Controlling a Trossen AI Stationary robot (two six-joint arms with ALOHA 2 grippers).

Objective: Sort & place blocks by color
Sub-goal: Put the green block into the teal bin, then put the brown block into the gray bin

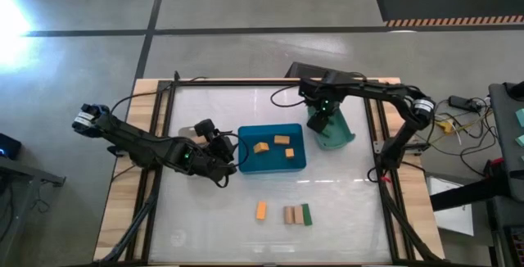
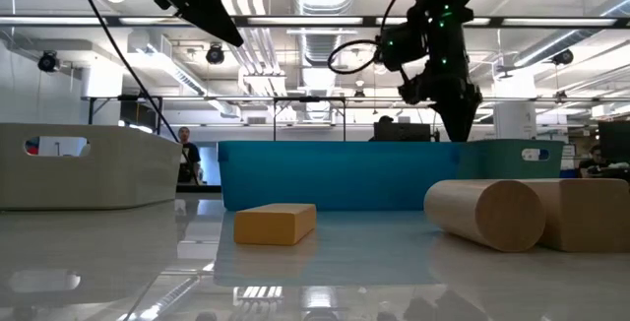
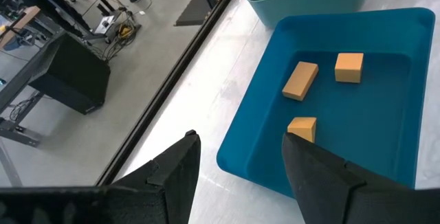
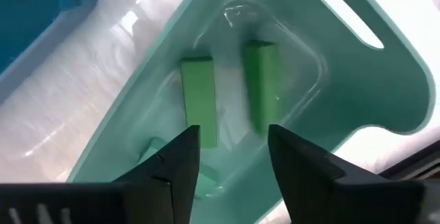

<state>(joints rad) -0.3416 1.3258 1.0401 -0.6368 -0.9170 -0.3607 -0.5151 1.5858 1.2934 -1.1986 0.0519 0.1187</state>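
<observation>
Three orange blocks point(image 3: 300, 80) lie on the floor of the blue bin point(image 1: 246, 165). Three green blocks point(image 4: 199, 97) lie on the floor of the teal bin point(image 4: 357, 80). On the table near the front lie an orange block point(image 1: 261, 210), two tan blocks point(image 1: 289, 214) and a green block point(image 1: 306, 214). My right gripper point(image 4: 230, 152) hangs open above the teal bin, pointing down, with nothing between its fingers. My left gripper point(image 3: 240, 165) stands open at the blue bin's left edge, holding nothing.
A pale bin point(image 2: 89, 163) shows at one side in the low view, with a person in the room behind it. Cables point(image 1: 282, 95) run along the table's far side. Black rails point(image 1: 155, 128) edge the table on the left and right.
</observation>
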